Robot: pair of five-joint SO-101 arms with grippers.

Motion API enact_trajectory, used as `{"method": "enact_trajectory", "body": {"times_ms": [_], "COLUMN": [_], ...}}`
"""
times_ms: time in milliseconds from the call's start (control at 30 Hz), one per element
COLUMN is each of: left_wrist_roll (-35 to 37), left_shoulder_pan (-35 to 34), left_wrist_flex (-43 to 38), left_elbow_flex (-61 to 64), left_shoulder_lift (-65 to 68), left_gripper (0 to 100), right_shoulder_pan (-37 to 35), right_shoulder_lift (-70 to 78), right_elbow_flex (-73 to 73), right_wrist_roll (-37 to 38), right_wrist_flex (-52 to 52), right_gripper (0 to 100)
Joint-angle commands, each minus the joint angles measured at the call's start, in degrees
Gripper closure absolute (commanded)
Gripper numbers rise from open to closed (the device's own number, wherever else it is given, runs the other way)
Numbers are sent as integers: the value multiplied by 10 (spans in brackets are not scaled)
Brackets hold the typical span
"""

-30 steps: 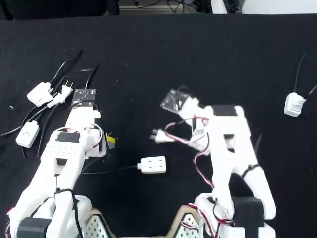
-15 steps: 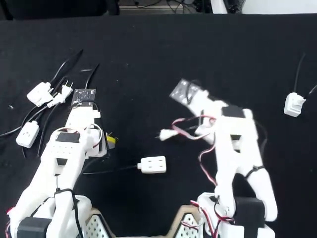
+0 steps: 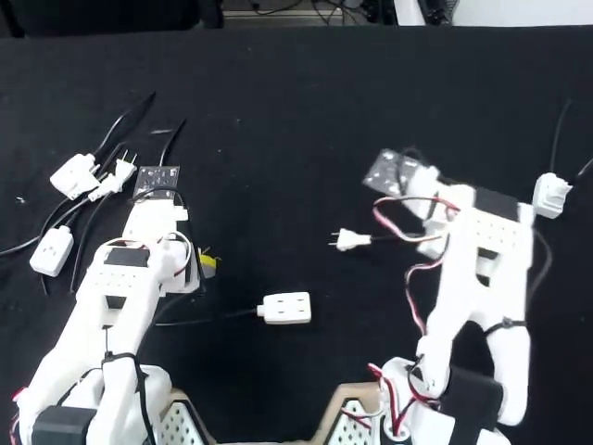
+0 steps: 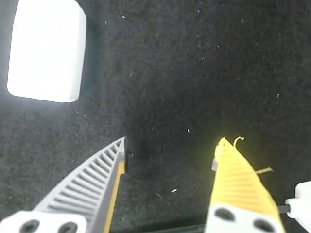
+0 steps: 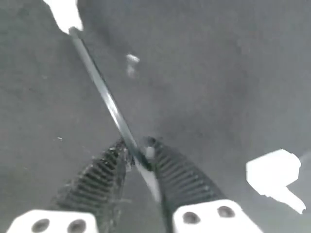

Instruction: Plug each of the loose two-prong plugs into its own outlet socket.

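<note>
Pinched shut on the cord (image 5: 104,94), the right gripper (image 5: 138,150) swings toward three o'clock, towing the two-prong plug (image 3: 345,241) to one o'clock of the outlet socket (image 3: 287,308), still unplugged; the left gripper (image 4: 170,145) gapes empty.

The left arm (image 3: 116,287) and right arm (image 3: 477,278) were white, with black motor blocks (image 3: 125,258) and red wires (image 3: 410,278). The left gripper (image 4: 172,143) had one yellow ribbed finger.

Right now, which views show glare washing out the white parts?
Left wrist view: the white rectangular plastic socket block glows with no surface detail. Right wrist view: the white plastic plug on its thin dark cable is also burnt out. High view: the matte black tablecloth shows no glare.
</note>
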Motion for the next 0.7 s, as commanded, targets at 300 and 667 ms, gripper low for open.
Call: {"method": "enact_trajectory", "body": {"times_ms": [300, 667], "left_wrist_roll": [4, 4], "left_shoulder_pan": [3, 3], "left_wrist_flex": [-6, -4], "left_elbow_flex": [-2, -2], "left_shoulder_lift": [-12, -12], "left_gripper": [715, 715], "right_shoulder_pan": [-55, -282], "right_shoulder_lift": [-20, 142], "right_elbow_flex": [-54, -81], "right_wrist_roll": [-135, -268], "right_wrist_flex": [0, 4], "right_gripper": [720, 721]}}
